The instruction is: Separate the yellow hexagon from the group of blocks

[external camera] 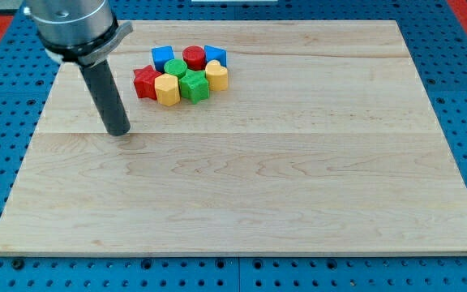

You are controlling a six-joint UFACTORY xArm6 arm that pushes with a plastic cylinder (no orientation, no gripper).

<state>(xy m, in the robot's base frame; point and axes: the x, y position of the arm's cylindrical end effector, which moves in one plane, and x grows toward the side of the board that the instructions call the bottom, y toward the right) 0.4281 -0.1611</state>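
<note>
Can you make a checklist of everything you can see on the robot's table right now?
Surface: pale wooden board with plank seams.
Job's things: yellow hexagon sits at the cluster's lower left, touching the red star and green blocks.
Clutter: packed around it are a green star, a green cylinder, a red cylinder, two blue blocks and a yellow heart.
Hand: none; my tip rests on the board, left of and below the cluster, touching no block.
Cables: nothing seen.
Surroundings: blue pegboard around the board; something red at the top corners.
</note>
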